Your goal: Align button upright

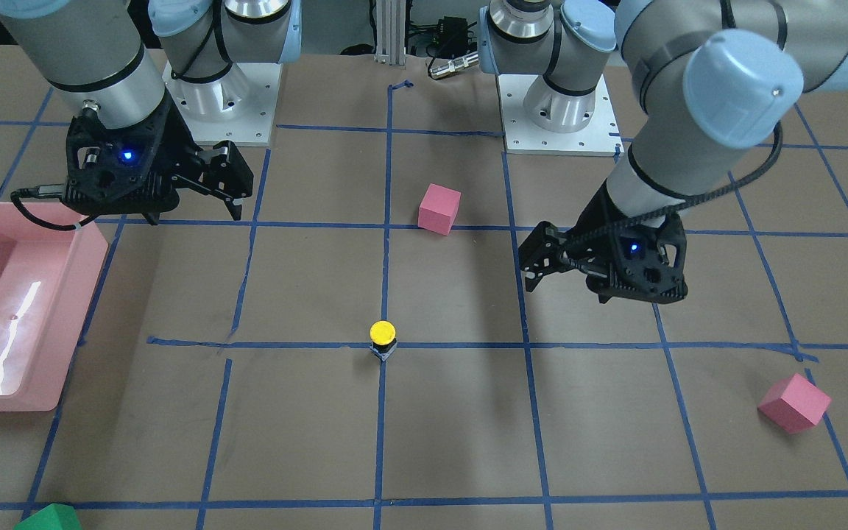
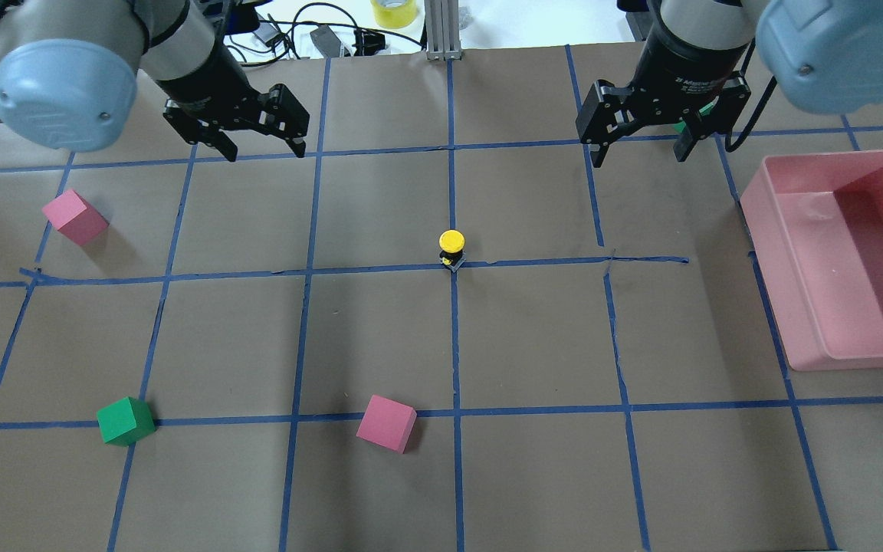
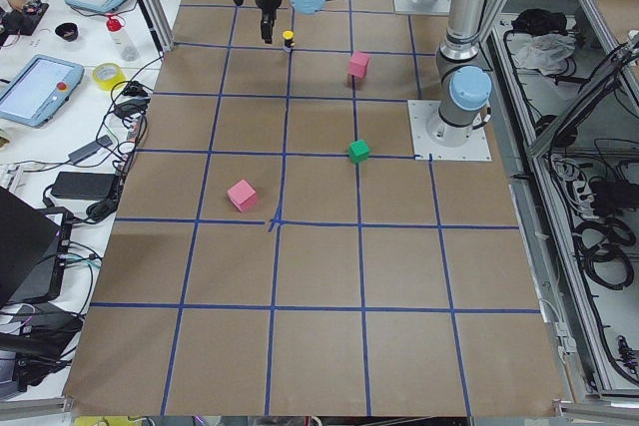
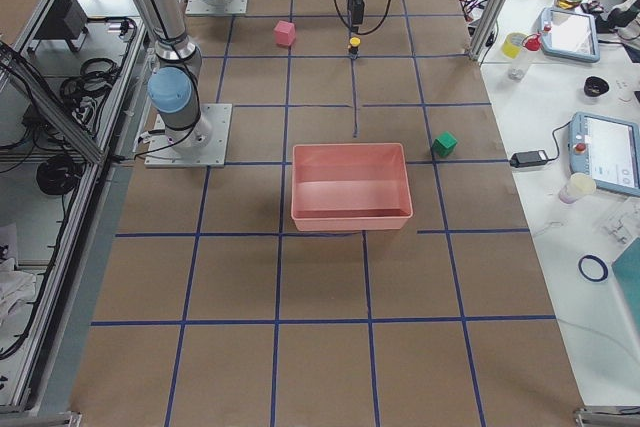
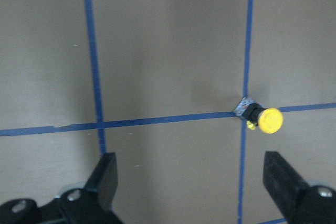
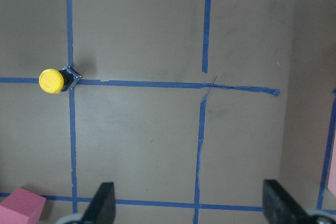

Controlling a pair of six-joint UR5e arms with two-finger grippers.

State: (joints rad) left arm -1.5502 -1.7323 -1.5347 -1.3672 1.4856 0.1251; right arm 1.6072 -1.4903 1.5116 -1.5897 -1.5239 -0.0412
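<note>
A: Left gripper hangs above the counter, fingers spread wide — nothing held, nothing touched.
B: Right gripper likewise: wide apart, empty.
A: The button?
B: Upright, yellow cap on top, where two blue tape lines cross mid-counter — between both grippers, well apart from each. Terminals too small to make out; the front view's edge cuts a green block.

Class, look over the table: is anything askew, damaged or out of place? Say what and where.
The blue tape grid is crumpled, with its lines offset, at the crossing next to the button. The button itself stands upright, yellow cap on top.
</note>
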